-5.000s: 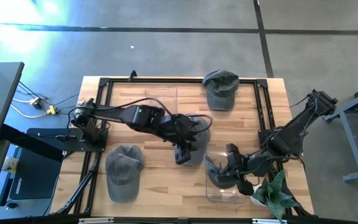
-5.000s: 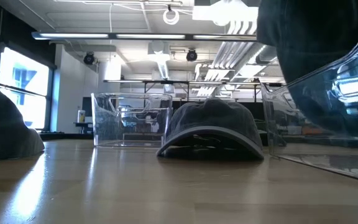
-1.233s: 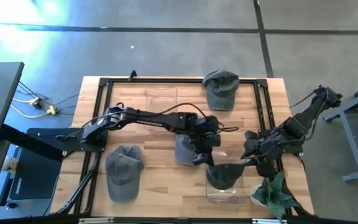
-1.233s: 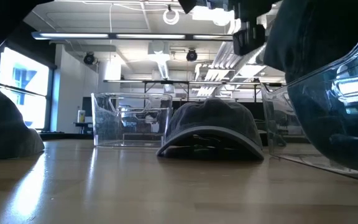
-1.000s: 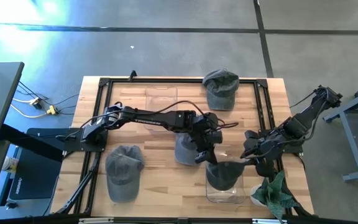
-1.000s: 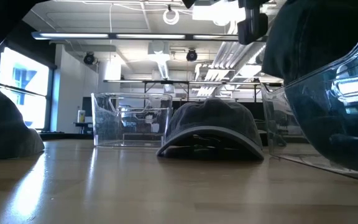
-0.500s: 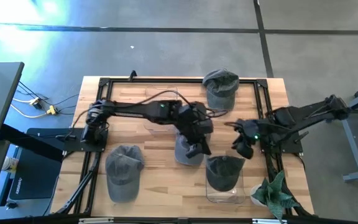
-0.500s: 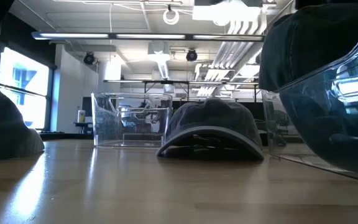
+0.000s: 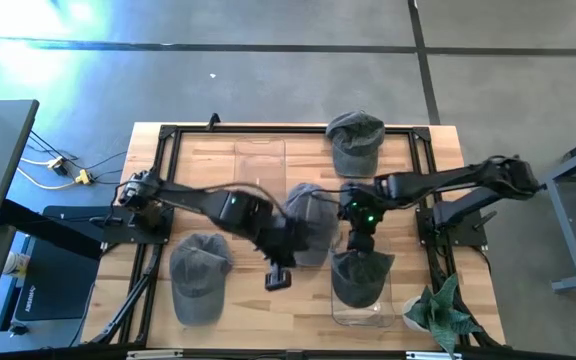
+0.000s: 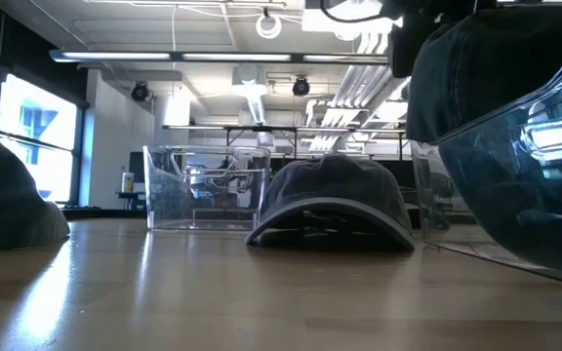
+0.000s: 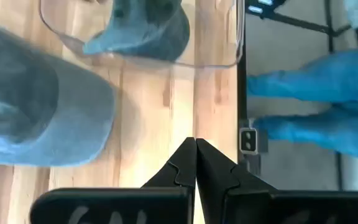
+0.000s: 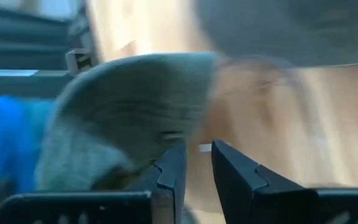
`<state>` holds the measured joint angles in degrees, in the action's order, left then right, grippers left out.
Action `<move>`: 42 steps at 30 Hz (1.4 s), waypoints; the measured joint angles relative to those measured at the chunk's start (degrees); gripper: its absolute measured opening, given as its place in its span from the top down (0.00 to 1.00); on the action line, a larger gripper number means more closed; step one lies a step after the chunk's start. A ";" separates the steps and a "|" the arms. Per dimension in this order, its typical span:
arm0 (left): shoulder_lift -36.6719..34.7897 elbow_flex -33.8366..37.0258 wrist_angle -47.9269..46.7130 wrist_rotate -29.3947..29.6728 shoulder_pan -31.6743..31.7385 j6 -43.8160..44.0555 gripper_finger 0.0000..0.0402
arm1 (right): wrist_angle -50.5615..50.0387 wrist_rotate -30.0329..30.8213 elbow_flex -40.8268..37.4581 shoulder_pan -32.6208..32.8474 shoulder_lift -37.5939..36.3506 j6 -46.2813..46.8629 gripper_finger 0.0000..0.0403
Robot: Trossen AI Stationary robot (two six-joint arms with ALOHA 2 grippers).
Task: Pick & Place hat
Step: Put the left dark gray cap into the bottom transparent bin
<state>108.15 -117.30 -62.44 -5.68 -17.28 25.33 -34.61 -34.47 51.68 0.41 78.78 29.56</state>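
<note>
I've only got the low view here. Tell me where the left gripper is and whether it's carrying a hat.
Observer: The left gripper is over bare wood beside the middle hat. Its fingers are shut on nothing.
Operator: Now the right one.
Observer: The right gripper hovers at the far end of the clear bin, with its fingers a little apart and empty.
Operator: Count the hats for me.
Observer: Four: the binned hat, the middle hat, the far hat and the front-left hat.
</note>
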 joint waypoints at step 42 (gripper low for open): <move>-0.04 -0.04 5.76 3.77 -2.57 0.43 0.99 | 6.12 -29.20 0.00 6.30 -2.84 -11.31 1.00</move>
<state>108.12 -117.34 -56.68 -1.91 -19.86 25.76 -28.49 -63.68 51.68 6.71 75.94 18.24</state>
